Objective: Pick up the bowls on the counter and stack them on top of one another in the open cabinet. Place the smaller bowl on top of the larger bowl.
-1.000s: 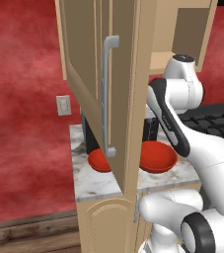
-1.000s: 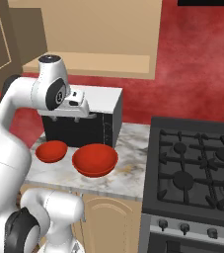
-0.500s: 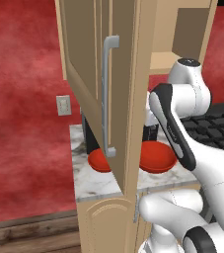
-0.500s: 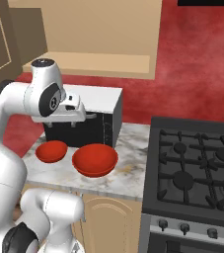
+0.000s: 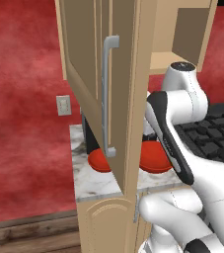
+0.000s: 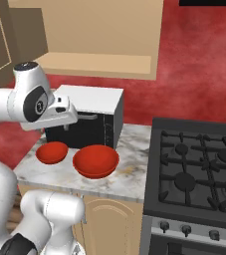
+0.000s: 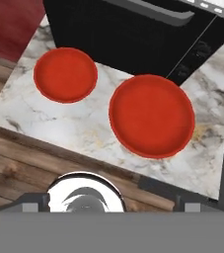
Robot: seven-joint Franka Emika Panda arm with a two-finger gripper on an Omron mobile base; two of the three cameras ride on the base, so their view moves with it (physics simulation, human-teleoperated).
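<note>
Two plain glossy red round bowls here, the smaller red bowl point(image 7: 65, 74) and the larger red bowl point(image 7: 152, 115), same solid red, no pattern on either. The white-grey marble counter point(image 7: 79, 129) under them has brownish veins, plus a yellowish smudge right beside the larger bowl. Behind the bowls sits a black microwave with a white top point(image 6: 91, 116). The light tan wooden wall cabinet point(image 5: 113, 94) has a grey metal bar handle point(image 5: 108, 96). Wall point(image 6: 194, 64) behind the counter is mottled deep red.

In the left base view the open cabinet door point(image 5: 106, 94) covers part of the smaller bowl point(image 5: 99, 160), while the arm masks only the right edge of the larger bowl point(image 5: 153, 157) beside that door.
</note>
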